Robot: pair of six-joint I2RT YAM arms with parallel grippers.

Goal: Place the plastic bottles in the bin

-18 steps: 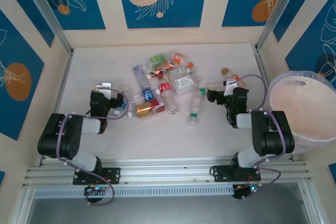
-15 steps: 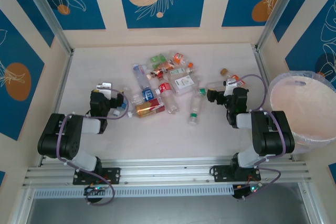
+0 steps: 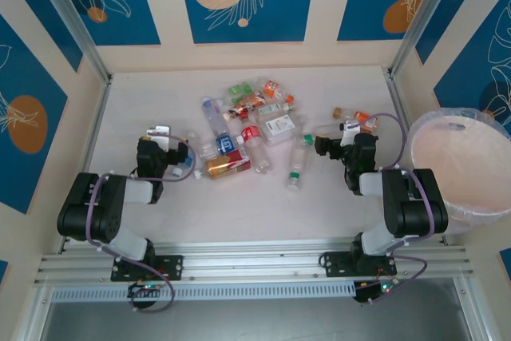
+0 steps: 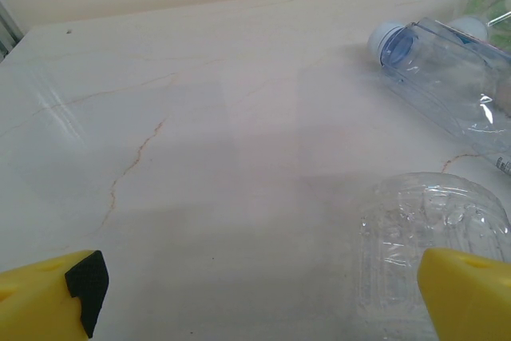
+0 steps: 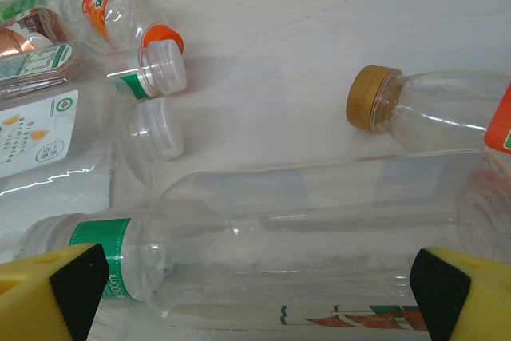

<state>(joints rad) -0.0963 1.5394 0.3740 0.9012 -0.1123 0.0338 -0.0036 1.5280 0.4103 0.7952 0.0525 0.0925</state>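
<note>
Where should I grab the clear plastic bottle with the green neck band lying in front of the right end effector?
Take the clear plastic bottle with the green neck band at its smooth mid-body, from above. It lies on its side, lengthwise across the open right end effector, so probably turn the wrist a quarter turn, letting the fingers close across its width, not end to end.

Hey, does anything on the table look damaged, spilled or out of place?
Nothing looks spilled. The plastic bottles lie on their sides in a loose heap mid-table, and some look crumpled, like the orange-capped bottle. Nothing else stands out.
</note>
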